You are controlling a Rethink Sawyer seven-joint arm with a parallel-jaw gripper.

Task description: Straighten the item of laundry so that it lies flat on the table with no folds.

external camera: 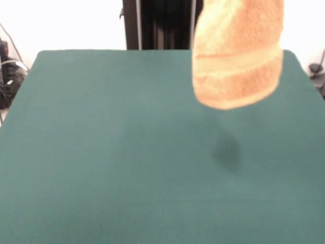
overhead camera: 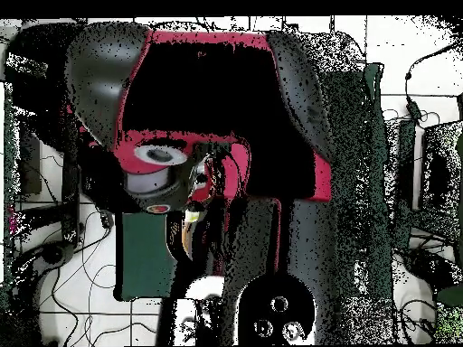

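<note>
The golden-orange towel (external camera: 237, 56) hangs in the air over the far right part of the table (external camera: 101, 152), its top running out of the front view. A paler woven band crosses it near its rounded lower end, which is clear of the cloth. It casts a dark shadow (external camera: 226, 150) on the green surface below. The gripper is above the front view's top edge. In the overhead view the red and black arm (overhead camera: 217, 108) fills most of the picture and hides most of the towel. Only a small patch of the green table (overhead camera: 145, 253) shows there.
A black column (external camera: 162, 25) stands behind the table's far edge. Cables and dark gear (external camera: 7, 76) lie off the left edge, and another dark object (external camera: 317, 71) sits off the right edge.
</note>
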